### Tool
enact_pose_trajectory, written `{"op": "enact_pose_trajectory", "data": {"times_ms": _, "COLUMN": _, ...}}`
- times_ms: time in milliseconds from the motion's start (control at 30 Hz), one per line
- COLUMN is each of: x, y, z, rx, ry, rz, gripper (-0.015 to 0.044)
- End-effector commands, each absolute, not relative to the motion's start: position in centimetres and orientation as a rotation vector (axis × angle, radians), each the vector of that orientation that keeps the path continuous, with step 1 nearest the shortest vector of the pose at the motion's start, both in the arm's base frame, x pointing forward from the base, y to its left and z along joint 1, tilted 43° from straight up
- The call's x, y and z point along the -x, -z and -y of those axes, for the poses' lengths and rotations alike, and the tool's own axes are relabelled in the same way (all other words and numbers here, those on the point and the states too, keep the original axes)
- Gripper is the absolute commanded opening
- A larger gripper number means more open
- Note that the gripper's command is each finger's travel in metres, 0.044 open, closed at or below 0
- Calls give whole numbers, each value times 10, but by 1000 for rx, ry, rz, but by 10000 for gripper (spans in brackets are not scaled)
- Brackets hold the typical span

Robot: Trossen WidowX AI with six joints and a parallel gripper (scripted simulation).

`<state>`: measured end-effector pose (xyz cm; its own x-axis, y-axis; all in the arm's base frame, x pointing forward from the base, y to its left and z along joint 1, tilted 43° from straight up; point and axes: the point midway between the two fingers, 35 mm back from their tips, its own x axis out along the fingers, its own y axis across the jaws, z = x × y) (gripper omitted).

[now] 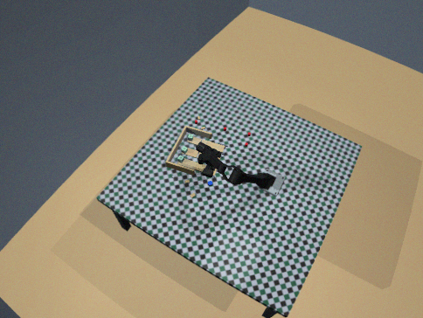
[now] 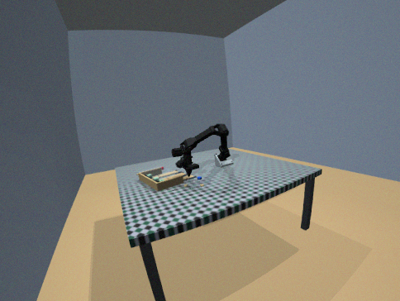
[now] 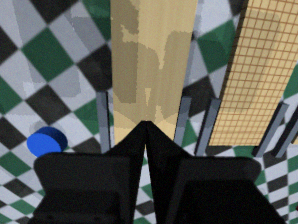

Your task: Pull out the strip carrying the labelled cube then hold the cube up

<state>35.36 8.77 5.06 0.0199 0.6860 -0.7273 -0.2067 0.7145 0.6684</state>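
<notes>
Fingertips of your black parallel-jaw gripper are fully closed on nothing, pressed at the plain tan strip near centre frame, likely to drag it from the wooden tray.

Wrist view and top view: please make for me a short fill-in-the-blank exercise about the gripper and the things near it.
1. The gripper has its fingers ____.
2. In the wrist view, the gripper's tips are over the near end of a plain tan ____.
3. The small disc beside the gripper is ____ in colour.
4. The tablecloth has a ____ pattern.

Missing words: shut; strip; blue; checked
</notes>
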Motion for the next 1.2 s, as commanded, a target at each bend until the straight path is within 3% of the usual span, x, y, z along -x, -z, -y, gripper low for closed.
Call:
{"op": "enact_pose_trajectory", "data": {"times_ms": 0, "x": -341, "y": -45, "z": -90, "rx": -429, "ry": -736, "rz": -1406, "gripper": 0}}
{"op": "enact_pose_trajectory", "data": {"times_ms": 1167, "x": -291, "y": -37, "z": -83, "rx": -430, "ry": -736, "rz": -1409, "gripper": 0}}
